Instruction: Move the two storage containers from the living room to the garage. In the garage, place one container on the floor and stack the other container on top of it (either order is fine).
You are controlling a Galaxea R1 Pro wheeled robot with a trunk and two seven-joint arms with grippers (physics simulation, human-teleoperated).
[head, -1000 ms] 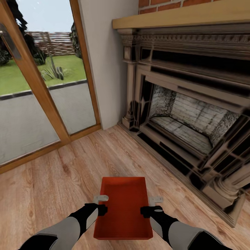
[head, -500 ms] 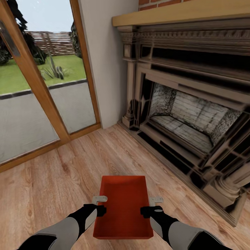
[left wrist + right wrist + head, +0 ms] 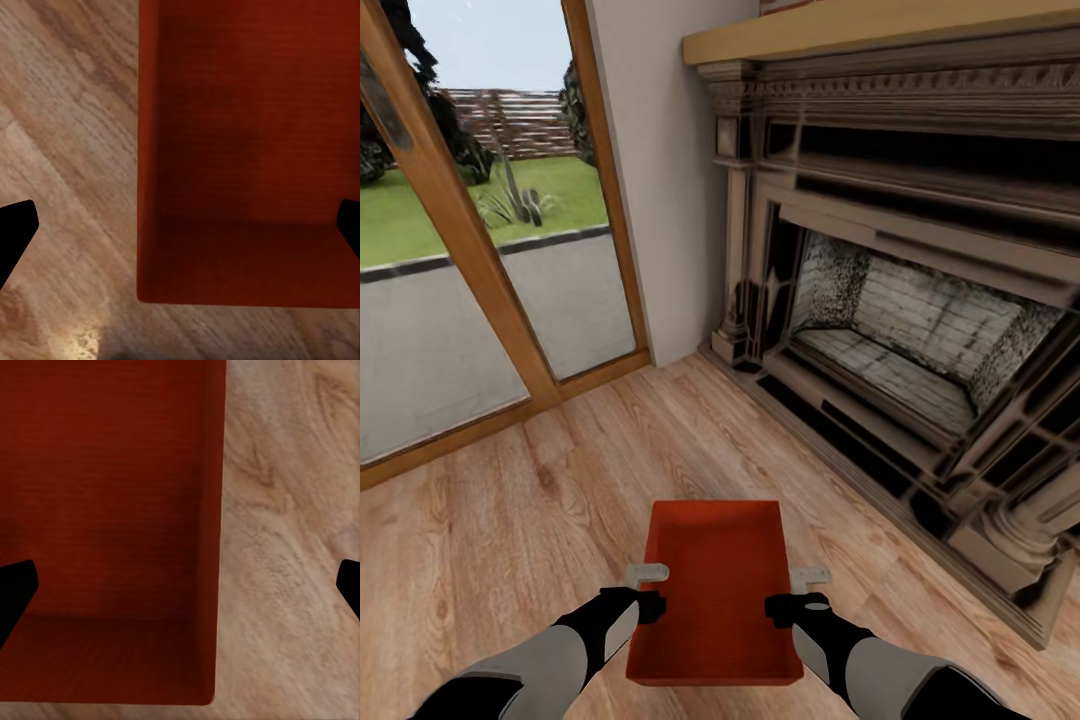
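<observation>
An orange-red storage container (image 3: 716, 590) sits low and centred in the head view, between the two arms, above the light wood plank floor (image 3: 510, 530) of the living room. The left gripper (image 3: 650, 592) is at the container's left long wall and the right gripper (image 3: 788, 594) at its right long wall, each at about mid-length. In the left wrist view the left gripper's dark fingertips (image 3: 15, 232) stand wide apart, one over the floor, the other over the container's (image 3: 247, 150) ribbed base, so the wall lies between them (whether they press it, I cannot tell). The right wrist view shows the same: fingertips (image 3: 13, 589) spread wide astride the container's (image 3: 112, 510) wall, contact unclear. Ahead to the right stands the dark fireplace (image 3: 900, 330); ahead to the left is the glass door (image 3: 470, 250) with its wooden frame.
</observation>
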